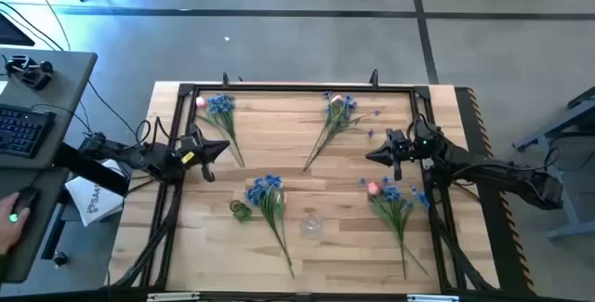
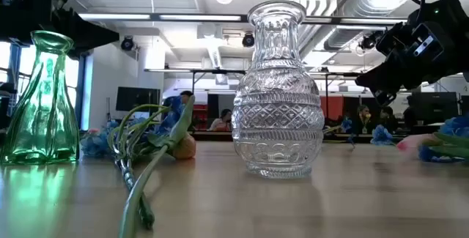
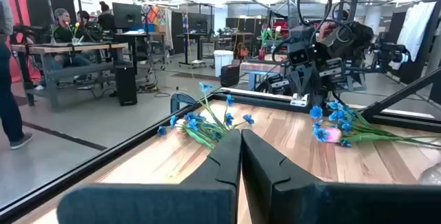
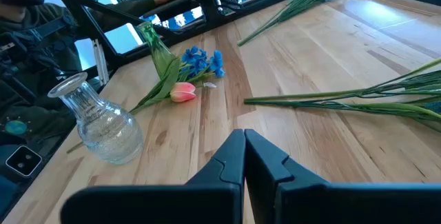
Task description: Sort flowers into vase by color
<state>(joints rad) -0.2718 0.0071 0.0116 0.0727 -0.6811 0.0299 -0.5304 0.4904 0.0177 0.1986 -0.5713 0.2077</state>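
Four sprays of blue blossoms with green stems lie flat on the wooden table: one at the far left [image 1: 220, 107], one at the far middle [image 1: 339, 111], one near the middle [image 1: 267, 190] and one at the near right [image 1: 390, 195]. Pink buds show in some, such as the one [image 4: 182, 92] by the middle spray. A green vase [image 1: 241, 211] and a clear vase [image 1: 311, 221] stand upright near the front. My left gripper [image 1: 223, 149] hovers shut at the left side. My right gripper [image 1: 370, 156] hovers shut at the right, above the near-right spray's far side.
A black frame [image 1: 297, 88] runs around the table top. The clear vase [image 2: 278, 99] and green vase [image 2: 44, 99] stand close to the middle spray's stems [image 2: 146, 165]. Bare wood lies between the two grippers. People sit at desks in the room beyond.
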